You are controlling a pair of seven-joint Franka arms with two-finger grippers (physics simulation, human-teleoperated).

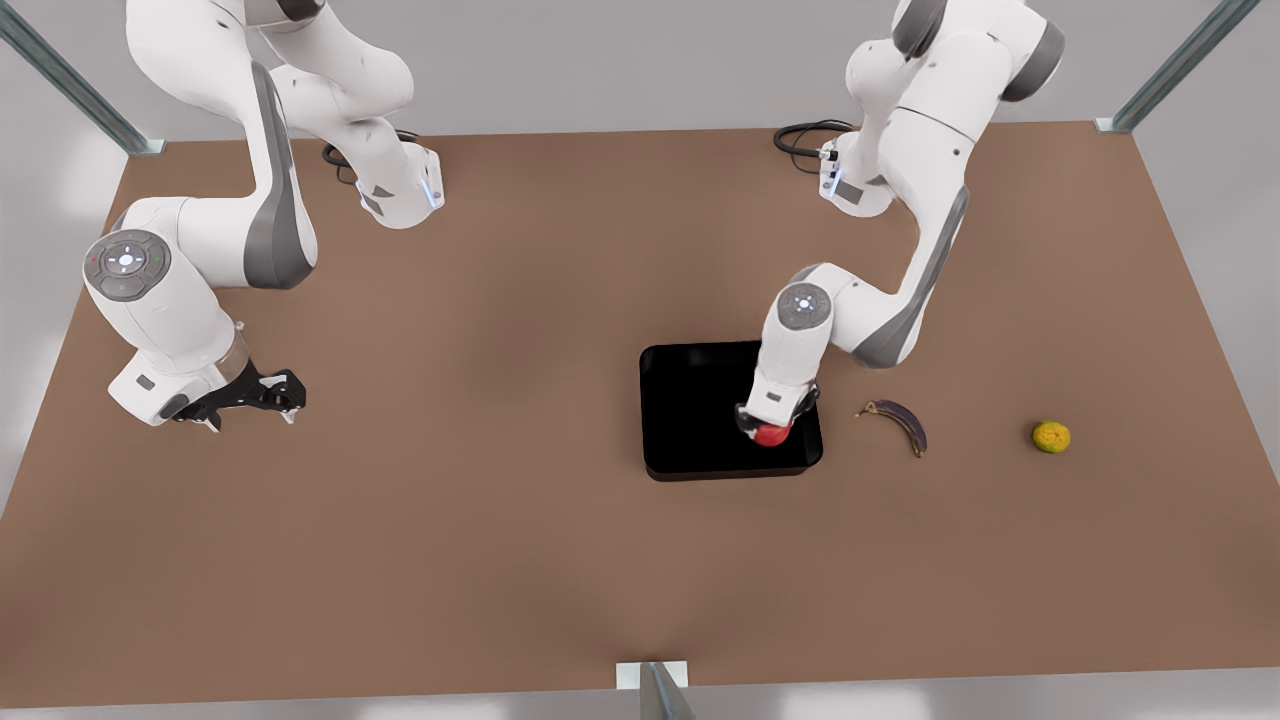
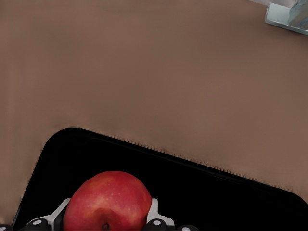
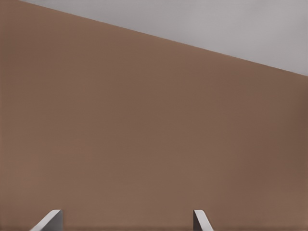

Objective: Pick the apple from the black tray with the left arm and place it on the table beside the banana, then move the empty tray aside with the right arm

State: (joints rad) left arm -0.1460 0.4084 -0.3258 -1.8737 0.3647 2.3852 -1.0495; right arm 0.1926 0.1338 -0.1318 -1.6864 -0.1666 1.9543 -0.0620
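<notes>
The glossy red apple (image 1: 771,435) (image 2: 108,198) sits near the corner of the black tray (image 1: 690,400) (image 2: 216,197) closest to the banana. My left gripper (image 1: 768,424) (image 2: 108,217) comes down on it from above. Its fingers (image 2: 153,211) press against both sides of the fruit. The dark purple-brown banana (image 1: 900,421) lies on the brown table (image 1: 500,520) just off the tray, toward the front view's right. My right gripper (image 1: 284,392) (image 3: 126,222) waits far off at the front view's left, high over bare tabletop, fingers spread open and holding nothing.
A small bumpy yellow-orange fruit (image 1: 1051,436) lies beyond the banana at the front view's right. Black cables (image 1: 805,136) coil at the arm bases at the back. A metal bracket (image 1: 655,682) (image 2: 288,17) stands at the table's front edge.
</notes>
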